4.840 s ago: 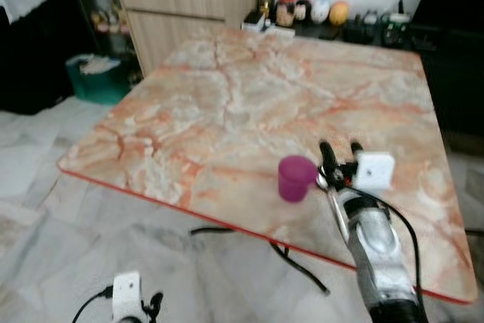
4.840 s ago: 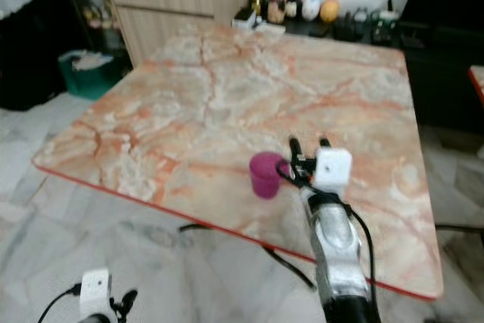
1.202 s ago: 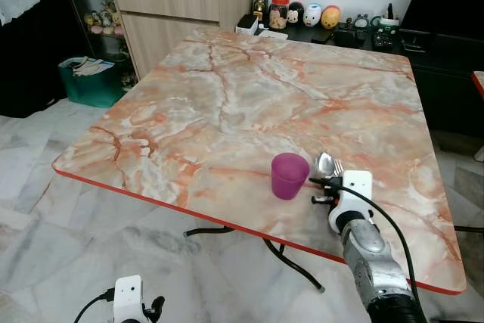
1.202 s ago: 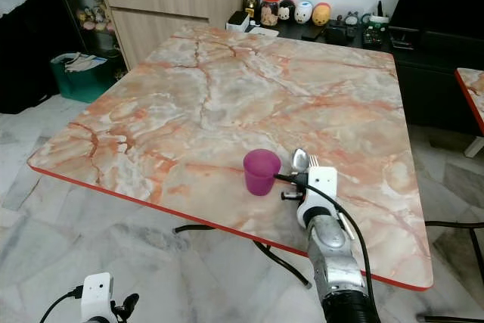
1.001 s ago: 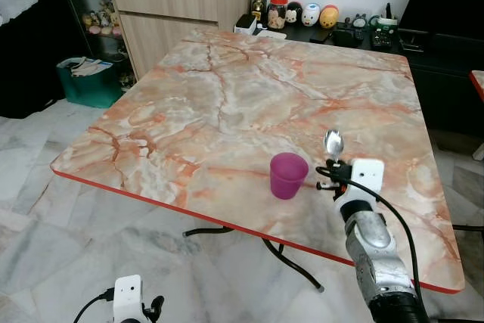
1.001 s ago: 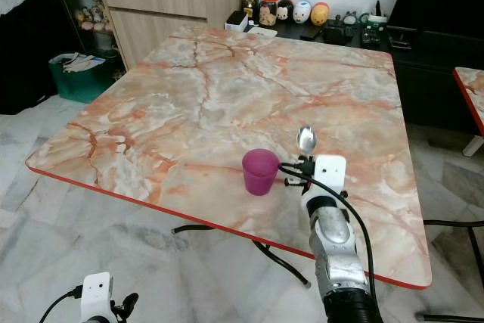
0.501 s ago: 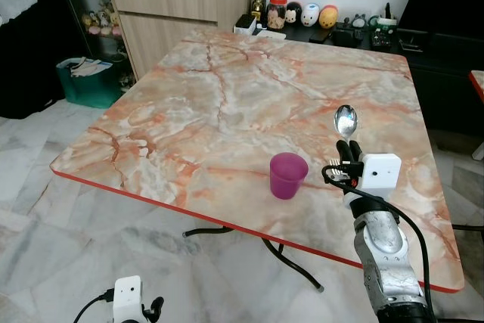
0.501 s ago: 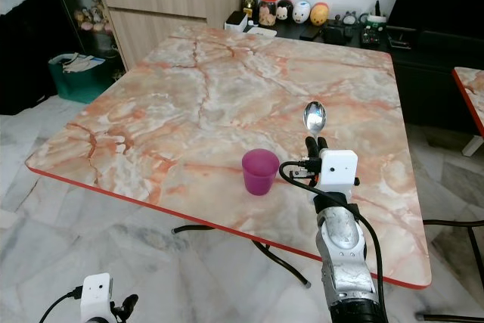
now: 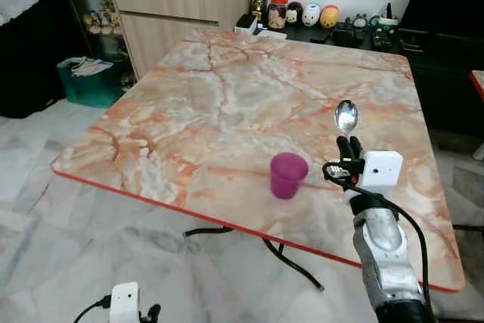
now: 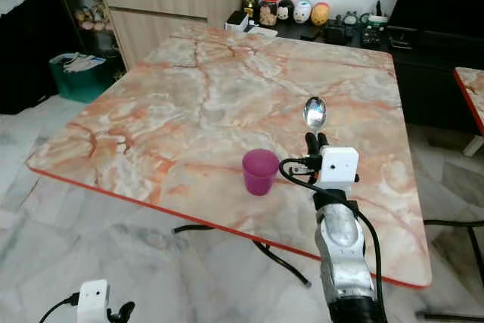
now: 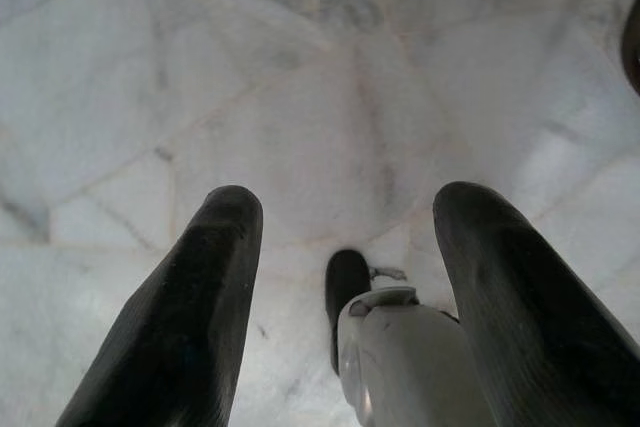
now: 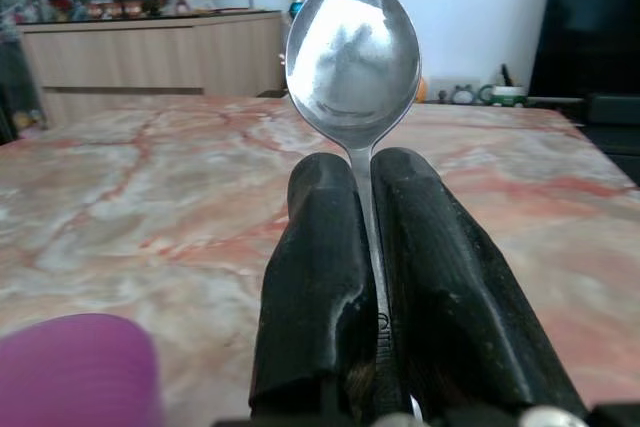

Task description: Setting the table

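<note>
While my left fingers hang spread wide over the floor at the lower left, the purple cup stands at centre frame near the tabletop's front edge. Right of it, my right fingers now pinch the spoon upright, bowl up; earlier it lay low beside the cup. I judge it lifted, ready for placing.

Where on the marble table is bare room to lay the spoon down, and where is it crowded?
The right gripper holds the spoon upright. The marble table is bare to the left of the purple cup and beyond it to the far edge, also to the gripper's right. It is crowded only between cup and gripper.
</note>
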Robot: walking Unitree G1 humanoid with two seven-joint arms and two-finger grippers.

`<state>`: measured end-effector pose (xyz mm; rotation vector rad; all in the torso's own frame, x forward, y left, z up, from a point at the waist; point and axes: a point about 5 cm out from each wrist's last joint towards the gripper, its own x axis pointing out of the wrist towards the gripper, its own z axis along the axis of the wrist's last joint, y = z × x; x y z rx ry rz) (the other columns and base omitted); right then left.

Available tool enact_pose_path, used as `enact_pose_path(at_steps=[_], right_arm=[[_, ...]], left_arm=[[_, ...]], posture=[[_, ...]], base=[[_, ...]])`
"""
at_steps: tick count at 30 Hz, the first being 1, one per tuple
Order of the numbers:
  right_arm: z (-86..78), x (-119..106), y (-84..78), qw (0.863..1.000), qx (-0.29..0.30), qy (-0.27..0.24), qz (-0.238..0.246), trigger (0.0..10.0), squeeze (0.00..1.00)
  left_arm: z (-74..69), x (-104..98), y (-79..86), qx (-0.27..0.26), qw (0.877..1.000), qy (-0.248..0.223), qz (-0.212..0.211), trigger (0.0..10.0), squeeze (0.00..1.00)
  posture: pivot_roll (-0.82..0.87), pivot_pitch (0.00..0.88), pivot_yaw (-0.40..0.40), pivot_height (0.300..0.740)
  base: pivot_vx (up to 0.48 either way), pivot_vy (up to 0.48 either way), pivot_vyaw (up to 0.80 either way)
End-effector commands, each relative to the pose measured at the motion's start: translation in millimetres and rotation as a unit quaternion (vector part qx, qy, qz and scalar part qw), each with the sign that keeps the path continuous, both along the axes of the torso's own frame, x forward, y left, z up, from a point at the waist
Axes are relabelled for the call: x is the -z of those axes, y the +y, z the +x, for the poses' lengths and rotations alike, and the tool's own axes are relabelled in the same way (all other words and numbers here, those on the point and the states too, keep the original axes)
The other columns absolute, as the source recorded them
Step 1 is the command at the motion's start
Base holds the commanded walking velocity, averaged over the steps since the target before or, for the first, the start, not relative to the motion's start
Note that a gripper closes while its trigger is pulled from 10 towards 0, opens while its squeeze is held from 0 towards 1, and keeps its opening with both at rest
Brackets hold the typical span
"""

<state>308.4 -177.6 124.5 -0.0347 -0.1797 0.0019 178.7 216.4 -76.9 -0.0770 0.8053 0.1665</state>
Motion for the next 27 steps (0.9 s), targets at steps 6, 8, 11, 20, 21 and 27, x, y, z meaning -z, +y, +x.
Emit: enact_pose_path(at_steps=[6,8,11,20,21,27], right_arm=[[0.4,-1.4,-0.5,1.0,0.003,0.001,0.001,10.0,0.0],[0.5,-2.0,0.8,1.0,0.001,0.0,0.002,10.0,0.0],[0.9,-2.1,1.2,1.0,0.0,0.001,0.003,10.0,0.0],[2.3,-5.4,1.0,1.0,0.002,-0.01,-0.002,10.0,0.0],[2.3,-5.4,1.0,1.0,0.002,-0.01,-0.002,10.0,0.0],[4.2,-6.0,1.5,1.0,0.001,-0.009,0.009,10.0,0.0]], left_arm=[[2.3,0.4,-6.1,0.021,1.0,0.004,-0.005,10.0,0.0],[3.3,0.1,-6.9,0.022,1.0,0.002,-0.005,10.0,0.0],[4.0,-0.3,-7.2,0.02,1.0,0.0,-0.006,10.0,0.0],[4.2,-0.2,-8.8,0.024,1.0,0.0,-0.006,10.0,0.0],[4.2,-0.2,-8.8,0.024,1.0,0.0,-0.006,10.0,0.0],[6.0,-1.1,-8.5,0.022,1.0,-0.003,-0.005,10.0,0.0]], posture=[[-0.06,0.0,-0.007,0.719],[-0.06,0.0,-0.008,0.719],[-0.06,0.0,-0.01,0.719],[-0.07,0.0,-0.008,0.719],[-0.07,0.0,-0.008,0.719],[-0.06,0.0,-0.011,0.719]], base=[[0.0,0.0,-0.77],[0.0,0.0,-0.76],[0.0,0.0,-0.76],[0.0,0.0,-0.23],[0.0,0.0,0.0],[0.0,0.0,0.0]])
